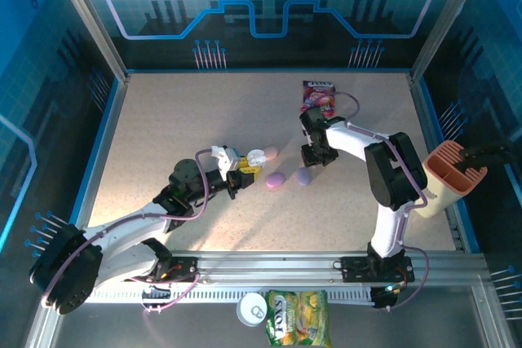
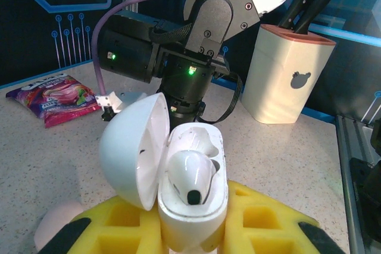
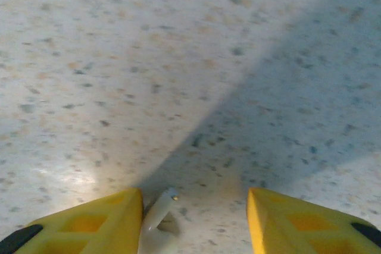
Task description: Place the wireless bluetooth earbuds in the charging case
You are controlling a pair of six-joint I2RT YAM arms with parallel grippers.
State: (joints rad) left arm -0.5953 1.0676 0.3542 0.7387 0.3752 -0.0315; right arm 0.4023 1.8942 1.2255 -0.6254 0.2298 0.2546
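Observation:
My left gripper [image 2: 190, 221] is shut on a white charging case [image 2: 193, 206] and holds it upright with the lid [image 2: 128, 147] swung open to the left. One white earbud [image 2: 189, 176] sits in the near slot, and the far slot [image 2: 199, 138] is empty. From above, the case [image 1: 254, 158] is at the table's middle in the left gripper [image 1: 243, 170]. My right gripper [image 1: 316, 157] hangs just right of it, low over the table. Its yellow fingers stand open [image 3: 194, 194], and a white earbud [image 3: 156, 213] lies on the table against the left finger.
A pink case [image 1: 276, 180], a purple case [image 1: 303, 175] and a pale pink one [image 1: 270, 152] lie around the held case. A purple snack bag [image 1: 319, 95] lies at the back. A white and pink holder [image 1: 453, 173] stands at the right edge.

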